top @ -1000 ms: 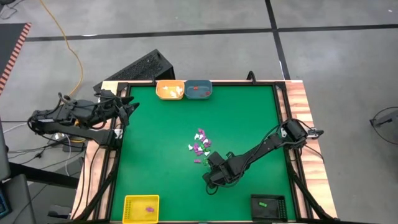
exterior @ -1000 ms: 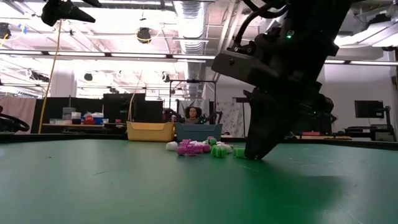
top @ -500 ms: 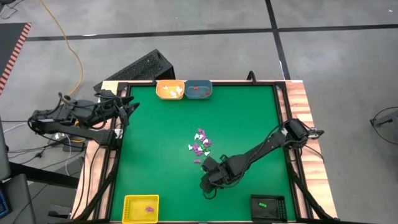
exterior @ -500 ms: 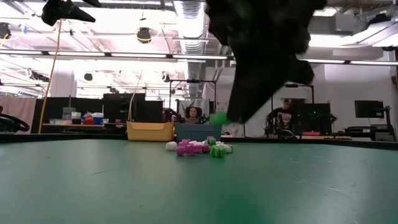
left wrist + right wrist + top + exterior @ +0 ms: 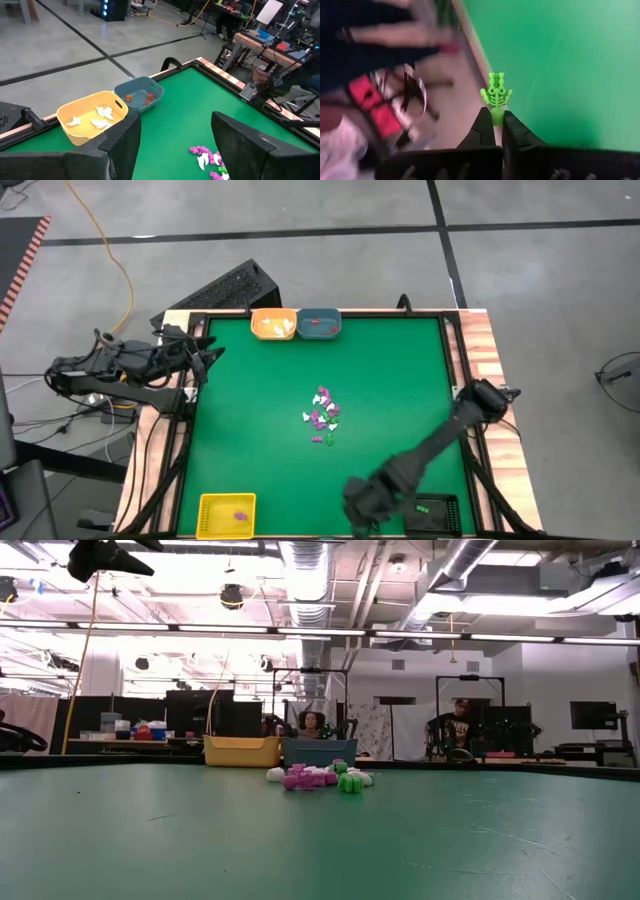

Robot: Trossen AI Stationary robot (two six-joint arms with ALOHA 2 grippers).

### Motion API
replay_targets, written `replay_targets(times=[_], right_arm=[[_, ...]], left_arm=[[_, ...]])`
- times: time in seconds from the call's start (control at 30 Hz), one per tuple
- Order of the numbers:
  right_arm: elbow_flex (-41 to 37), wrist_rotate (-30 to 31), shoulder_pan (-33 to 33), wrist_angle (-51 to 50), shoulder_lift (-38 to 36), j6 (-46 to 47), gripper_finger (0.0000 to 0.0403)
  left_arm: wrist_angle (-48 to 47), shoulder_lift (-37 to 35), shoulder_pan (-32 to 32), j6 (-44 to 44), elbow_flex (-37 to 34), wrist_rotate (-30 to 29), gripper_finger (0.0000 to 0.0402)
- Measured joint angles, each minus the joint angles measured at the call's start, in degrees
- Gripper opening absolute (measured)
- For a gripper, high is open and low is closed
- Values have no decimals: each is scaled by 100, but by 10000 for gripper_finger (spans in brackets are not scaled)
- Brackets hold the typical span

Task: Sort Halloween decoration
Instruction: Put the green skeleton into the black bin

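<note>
The right arm reaches from the table's 3 o'clock edge down toward 5 o'clock, its right gripper (image 5: 362, 505) low over the green table (image 5: 260, 390) near the front edge, just beside the black tray (image 5: 432, 511). In the right wrist view its fingertips (image 5: 496, 125) are pinched together on the stem of a green skeleton trinket (image 5: 495, 94), which sticks out past the tips. The left arm waits off the table's 9 o'clock edge, its left gripper (image 5: 207, 360) pointing inward over the rim; the left wrist view shows its two fingers (image 5: 240, 142) standing wide apart with nothing between them.

The rest of the Halloween decoration pile (image 5: 322, 417), purple, white and green pieces, lies near the table's centre, slightly toward 5 o'clock. At 12 o'clock sit two trays side by side and touching: the orange tray (image 5: 273, 324) holds white pieces, the blue tray (image 5: 319, 324) holds a few orange-red ones. The yellow tray (image 5: 227, 515) at 7 o'clock holds a purple piece. The black tray at 5 o'clock holds a green one.
</note>
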Motion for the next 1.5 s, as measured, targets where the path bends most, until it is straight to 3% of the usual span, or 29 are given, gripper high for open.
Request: replay_targets(times=[0.17, 0.33, 0.67, 0.87, 1.27, 1.5], right_arm=[[107, -645, 810, -182, -22, 1215, 3], [107, -633, 1530, -261, -264, 2470, 3], [112, 585, 2486, -1715, -830, 4527, 3], [-130, 631, 2571, -1849, -870, 4629, 2], [-2903, 620, 2511, 501, -2225, 4631, 0], [-3668, 529, 2458, 1217, -2335, 4633, 1]], left_arm=[[-63, -1, 2, -101, 0, 17, 231], [-63, -1, 0, -177, 0, 11, 231], [-68, 1, 1, -286, 0, 0, 231], [-68, 0, 2, -302, 0, -3, 231], [-115, 1, 1, -428, 0, -69, 231], [-116, 1, 1, -472, 0, -70, 231]])
